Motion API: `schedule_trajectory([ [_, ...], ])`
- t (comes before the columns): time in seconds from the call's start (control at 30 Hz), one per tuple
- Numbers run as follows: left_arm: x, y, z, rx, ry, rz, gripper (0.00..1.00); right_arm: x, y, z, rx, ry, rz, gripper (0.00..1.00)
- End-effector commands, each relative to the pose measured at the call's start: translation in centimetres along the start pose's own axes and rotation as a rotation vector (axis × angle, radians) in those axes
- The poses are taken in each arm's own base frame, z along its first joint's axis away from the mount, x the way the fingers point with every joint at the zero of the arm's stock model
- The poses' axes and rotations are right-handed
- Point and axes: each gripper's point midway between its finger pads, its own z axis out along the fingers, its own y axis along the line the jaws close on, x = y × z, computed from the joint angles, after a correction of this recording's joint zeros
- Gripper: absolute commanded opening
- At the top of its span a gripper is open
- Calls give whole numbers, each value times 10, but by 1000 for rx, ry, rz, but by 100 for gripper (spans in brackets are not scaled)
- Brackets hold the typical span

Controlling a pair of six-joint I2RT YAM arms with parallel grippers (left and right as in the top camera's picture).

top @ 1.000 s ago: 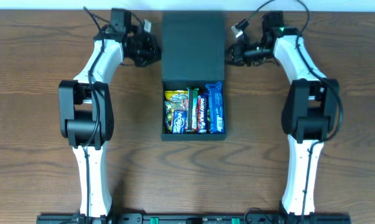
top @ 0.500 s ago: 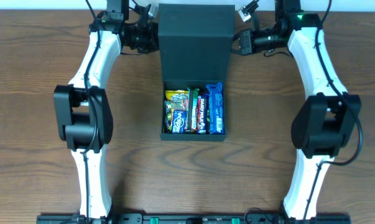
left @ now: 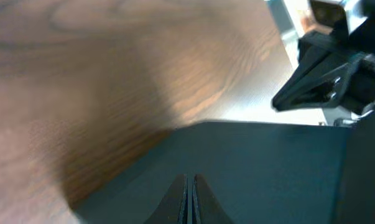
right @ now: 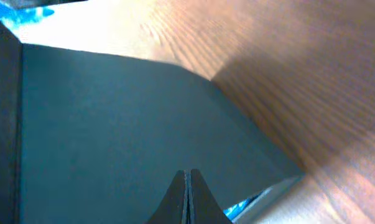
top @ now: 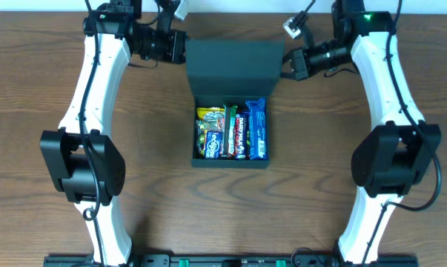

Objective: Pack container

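Blurred, edge-cropped container (left: 249, 168)

The container (top: 233, 70), a dark teal-green matte box, is sitting square at the middle of the table (top: 45, 89), its open compartment showing a row of snack bars (top: 232, 133). Its flap lid is standing raised at the far side, with the left gripper (top: 181, 50) and right gripper (top: 288, 63) pushing it up from behind.

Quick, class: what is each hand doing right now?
Left hand: closed, pushing up the container's lid flap.
Right hand: closed, pushing up the same flap.
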Motion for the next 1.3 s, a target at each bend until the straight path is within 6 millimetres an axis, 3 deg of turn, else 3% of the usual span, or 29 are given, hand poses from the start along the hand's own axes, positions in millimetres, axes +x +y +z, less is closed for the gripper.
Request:
schedule_trajectory([
  [0.0, 3, -8, -8, -23, 17, 111, 6, -1, 19, -11, 39, 8, -122, 2],
  [0.53, 25, 11, -12, -152, 106, 19, 6, 13, -1, -26, 266, 77, 34, 1],
  [0.63, 27, 16, -20, -221, 115, 13, 6, 10, 5, -32, 281, 61, 14, 1],
  [0.73, 25, 18, -41, -351, 102, 18, 6, 4, 11, -48, 349, 31, -35, 2],
  [0.87, 15, -7, -80, -463, 30, 92, 6, -12, 36, -81, 450, -66, -145, 2],
  [1.07, 6, -53, -142, -606, -108, 199, 6, -34, 97, -144, 615, -253, -386, 2],
  [1.27, 17, -90, -196, -746, -204, 259, 6, -36, 154, -187, 703, -376, -596, 1],
])
